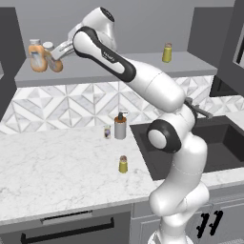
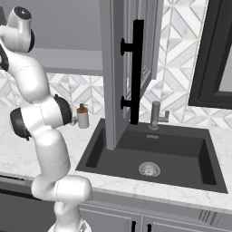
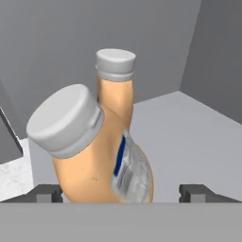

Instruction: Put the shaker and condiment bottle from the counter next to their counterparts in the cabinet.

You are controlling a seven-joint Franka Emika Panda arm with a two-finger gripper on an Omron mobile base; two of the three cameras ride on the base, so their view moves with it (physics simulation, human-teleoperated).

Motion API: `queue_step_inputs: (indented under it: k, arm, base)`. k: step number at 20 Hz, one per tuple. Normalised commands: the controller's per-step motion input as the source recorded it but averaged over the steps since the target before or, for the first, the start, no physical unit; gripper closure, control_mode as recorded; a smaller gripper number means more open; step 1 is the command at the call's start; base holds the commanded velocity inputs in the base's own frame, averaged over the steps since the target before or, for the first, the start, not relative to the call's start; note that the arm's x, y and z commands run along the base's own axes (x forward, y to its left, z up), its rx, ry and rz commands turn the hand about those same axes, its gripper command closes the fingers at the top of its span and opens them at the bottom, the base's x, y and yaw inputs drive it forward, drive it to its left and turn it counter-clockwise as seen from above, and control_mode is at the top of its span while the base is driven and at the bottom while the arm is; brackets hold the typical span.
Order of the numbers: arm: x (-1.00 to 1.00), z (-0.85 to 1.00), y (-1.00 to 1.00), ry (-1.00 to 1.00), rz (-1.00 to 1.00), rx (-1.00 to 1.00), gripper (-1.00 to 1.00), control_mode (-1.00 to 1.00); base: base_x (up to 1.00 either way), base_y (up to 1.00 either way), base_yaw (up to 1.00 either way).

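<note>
On the grey cabinet shelf [image 1: 143, 71] at far left, the condiment bottle [image 1: 54, 63] leans tilted against its wider orange counterpart [image 1: 35, 56]. My gripper [image 1: 59, 51] is beside it on the right. In the hand view the tilted condiment bottle [image 3: 94, 165] lies between my open fingertips [image 3: 198, 193], with a gap on its right side. The counterpart bottle [image 3: 116, 90] stands upright behind it. A yellow-green counterpart shaker [image 1: 167, 52] stands further right on the shelf. The olive-yellow shaker [image 1: 123, 164] stands on the white counter [image 1: 57, 167], near the sink.
A grey pump dispenser [image 1: 120, 126] and a tiny labelled jar [image 1: 107, 132] stand by the backsplash. The dark sink [image 2: 149, 154] with its faucet [image 2: 156, 115] lies to the right. An open cabinet door [image 2: 133, 68] with a black handle hangs above the sink.
</note>
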Motion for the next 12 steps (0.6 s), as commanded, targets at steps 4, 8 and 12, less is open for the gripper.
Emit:
queue_step_inputs:
  k: [4,8,12]
  arm:
    - [0.03,0.0,0.0,0.0,0.0,-0.03,-1.0,-1.0]
    - [0.19,0.0,0.0,0.0,0.0,-0.03,-1.0,-1.0]
    - [0.33,0.0,0.0,0.0,0.0,-0.03,-1.0,-1.0]
  base:
    - [0.0,0.0,0.0]
    - [0.0,0.0,0.0]
    - [0.0,0.0,0.0]
